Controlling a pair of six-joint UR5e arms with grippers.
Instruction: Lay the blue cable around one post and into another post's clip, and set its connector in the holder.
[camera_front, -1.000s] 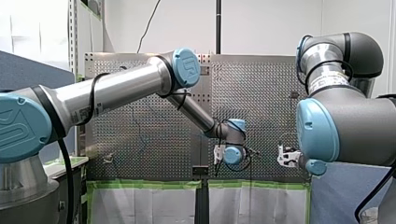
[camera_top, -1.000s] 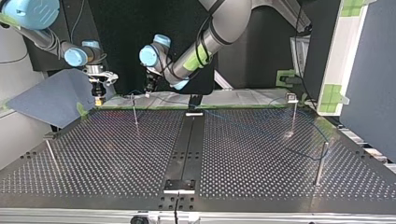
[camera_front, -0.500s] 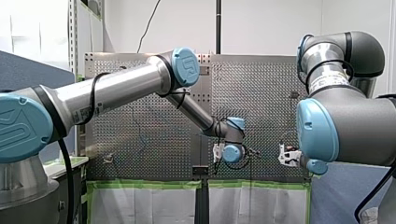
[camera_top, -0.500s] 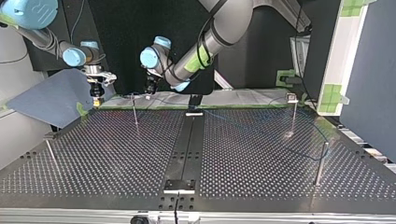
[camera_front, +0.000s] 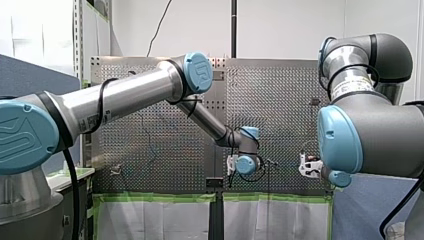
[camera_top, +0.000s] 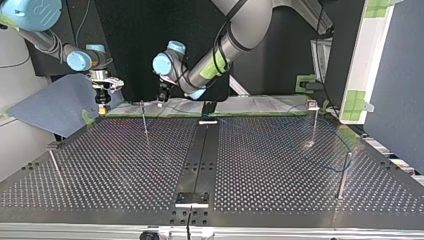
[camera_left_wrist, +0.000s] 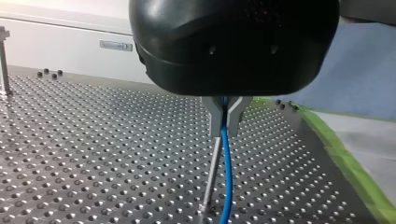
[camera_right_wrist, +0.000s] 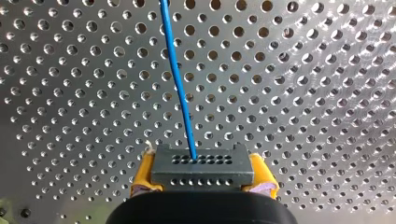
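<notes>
L wrist: my left gripper, metal fingers pinched tight on thin blue cable, which hangs straight down just beside a post.
R wrist: my right gripper, yellow pads clamping grey connector; cable runs straight ahead over table.
Top/front only: both grippers apart, along one table edge.

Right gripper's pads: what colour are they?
Yellow pads, either side of the grey connector; the right wrist view shows them best.

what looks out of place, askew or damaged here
Nothing stands out. My left pincer is shut on the thin blue cable, which shows no kinks, and my right pincer grips its grey perforated connector squarely.
</notes>
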